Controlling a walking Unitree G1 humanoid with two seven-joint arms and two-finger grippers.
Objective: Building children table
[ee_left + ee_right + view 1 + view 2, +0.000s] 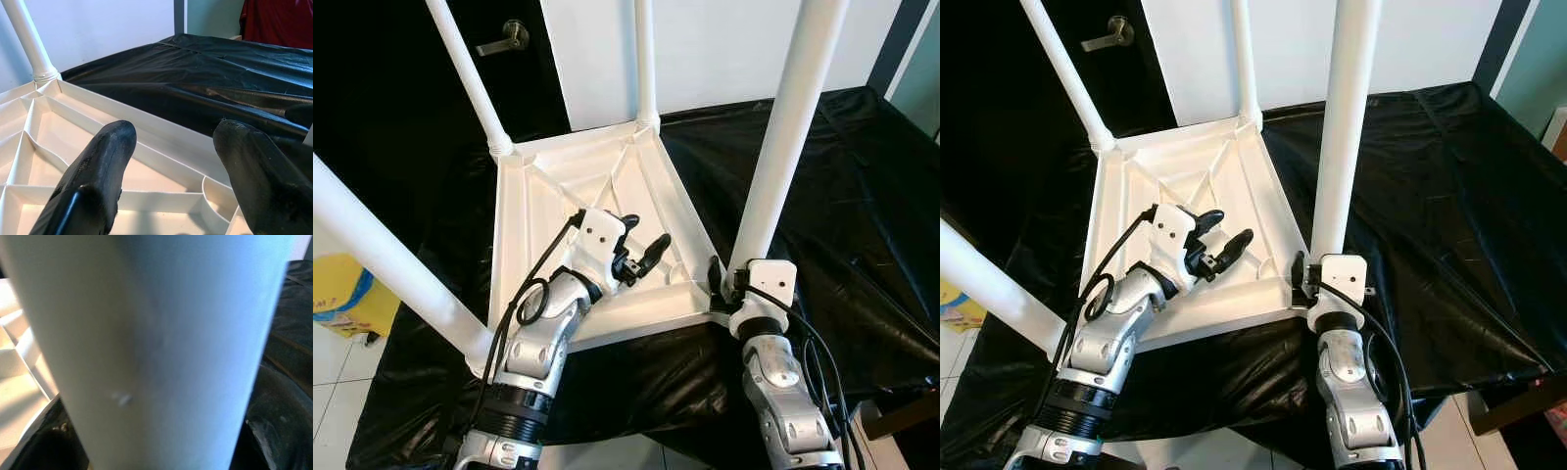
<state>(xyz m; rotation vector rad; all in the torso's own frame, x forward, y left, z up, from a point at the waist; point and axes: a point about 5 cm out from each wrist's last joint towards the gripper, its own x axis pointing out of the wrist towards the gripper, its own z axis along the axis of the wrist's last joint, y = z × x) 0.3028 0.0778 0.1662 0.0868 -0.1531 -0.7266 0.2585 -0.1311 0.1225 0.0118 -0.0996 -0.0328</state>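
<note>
A white children's table [636, 328] lies upside down on a black-covered surface, its ribbed underside facing up and its legs pointing upward. My left gripper [648, 231] hovers open just above the underside near the middle, nothing between its fingers [102, 161]. At the near right corner my right gripper [732, 279] is open around the base of the near right leg [788, 127]; one black finger [713, 274] shows beside the leg. That leg [151, 342] looms very close in the right wrist view.
The black sheet [842, 196] spreads to the right and behind. Other legs rise at the far left [470, 78], the far corner [644, 59] and the near left [382, 259]. A yellow box [347, 294] sits on the tiled floor at left. A dark door with a handle [504, 39] stands behind.
</note>
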